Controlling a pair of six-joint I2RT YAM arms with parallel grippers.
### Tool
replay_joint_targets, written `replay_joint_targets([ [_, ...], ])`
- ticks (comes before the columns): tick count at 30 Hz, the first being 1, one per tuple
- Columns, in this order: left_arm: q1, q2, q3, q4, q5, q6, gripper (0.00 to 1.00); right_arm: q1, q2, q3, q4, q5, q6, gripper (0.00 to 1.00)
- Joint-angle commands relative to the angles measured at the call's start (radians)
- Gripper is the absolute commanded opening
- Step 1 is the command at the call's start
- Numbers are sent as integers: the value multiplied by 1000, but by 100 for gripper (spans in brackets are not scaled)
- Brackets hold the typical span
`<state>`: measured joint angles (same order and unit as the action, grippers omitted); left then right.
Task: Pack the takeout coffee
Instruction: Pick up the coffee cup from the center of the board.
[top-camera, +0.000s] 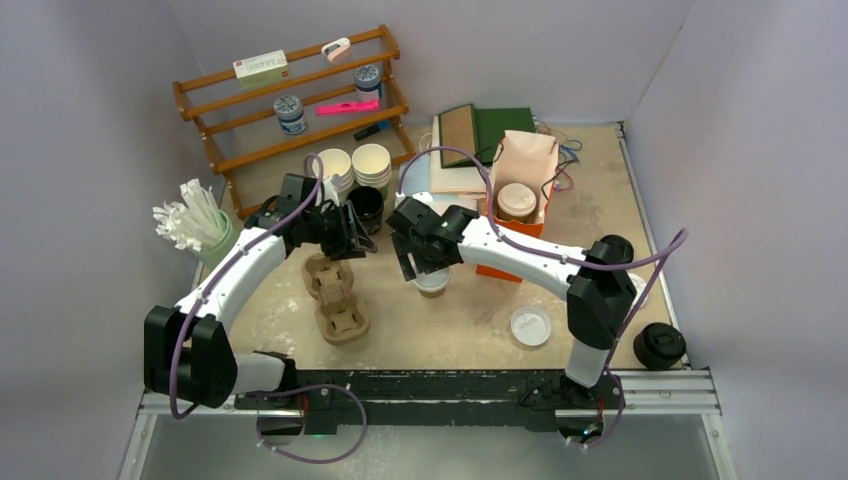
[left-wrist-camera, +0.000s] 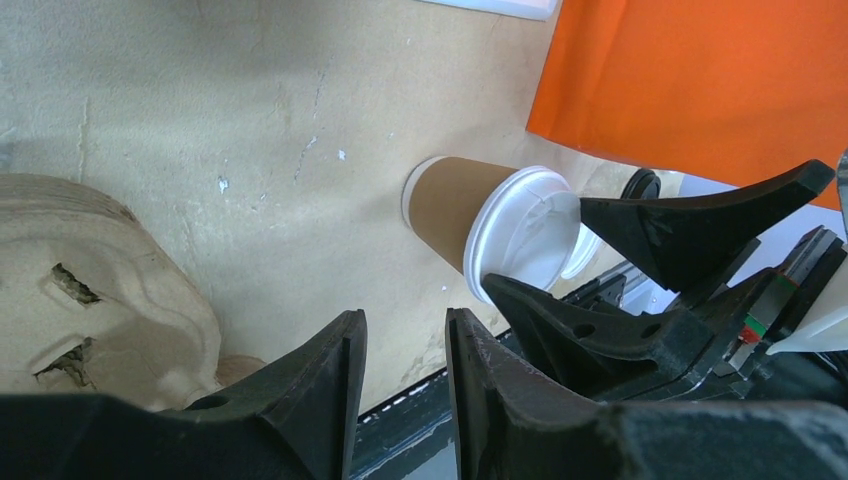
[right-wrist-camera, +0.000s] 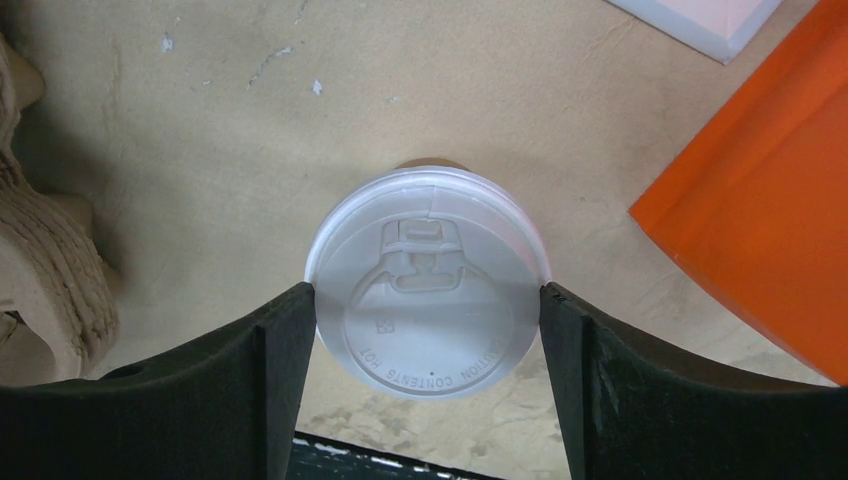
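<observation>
A takeout coffee cup (top-camera: 432, 284), brown kraft paper with a white lid (right-wrist-camera: 430, 290), stands on the table near the middle. My right gripper (right-wrist-camera: 428, 300) is over it from above, and its two fingers press the lid's rim on opposite sides. In the left wrist view the same cup (left-wrist-camera: 455, 205) shows with the right fingers (left-wrist-camera: 690, 215) around its lid. My left gripper (left-wrist-camera: 405, 335) hovers just left of it over the table, jaws parted with nothing between them. Another lidded cup (top-camera: 517, 200) sits at the mouth of the orange paper bag (top-camera: 527, 155).
A pulp cup carrier (top-camera: 335, 295) lies left of the cup. The orange paper bag is on its right. A loose white lid (top-camera: 530, 326) and a black lid (top-camera: 659, 346) lie front right. White stacked cups (top-camera: 371, 165), a black cup (top-camera: 366, 208) and a wooden shelf (top-camera: 290, 95) stand behind.
</observation>
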<state>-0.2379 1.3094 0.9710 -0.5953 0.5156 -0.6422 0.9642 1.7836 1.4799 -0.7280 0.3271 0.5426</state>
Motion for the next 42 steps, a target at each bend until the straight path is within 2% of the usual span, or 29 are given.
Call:
replay_joint_targets([
  [1, 3, -7, 52, -13, -26, 23, 38, 4, -45, 67, -80, -1, -3, 81],
  [9, 3, -13, 148, -44, -61, 28, 39, 4, -180, 112, -94, -71, -11, 80],
  [15, 1, -33, 228, 22, -76, -14, 40, 5, -384, 133, -15, -72, -39, 78],
  [19, -36, -51, 235, 183, -71, -86, 40, 2, -455, 227, -25, 12, -79, 74],
  [23, -140, -14, 304, 253, -113, -93, 42, 2, -492, 322, -66, 141, -116, 71],
  [32, -285, 119, 496, 432, -176, -81, 68, 1, -626, 372, -92, 411, -136, 67],
  [36, -348, 244, 644, 466, -191, -52, 74, 1, -639, 387, -168, 505, -95, 67],
  [42, -402, 407, 830, 431, -191, 4, 76, 2, -622, 382, -261, 595, -21, 66],
])
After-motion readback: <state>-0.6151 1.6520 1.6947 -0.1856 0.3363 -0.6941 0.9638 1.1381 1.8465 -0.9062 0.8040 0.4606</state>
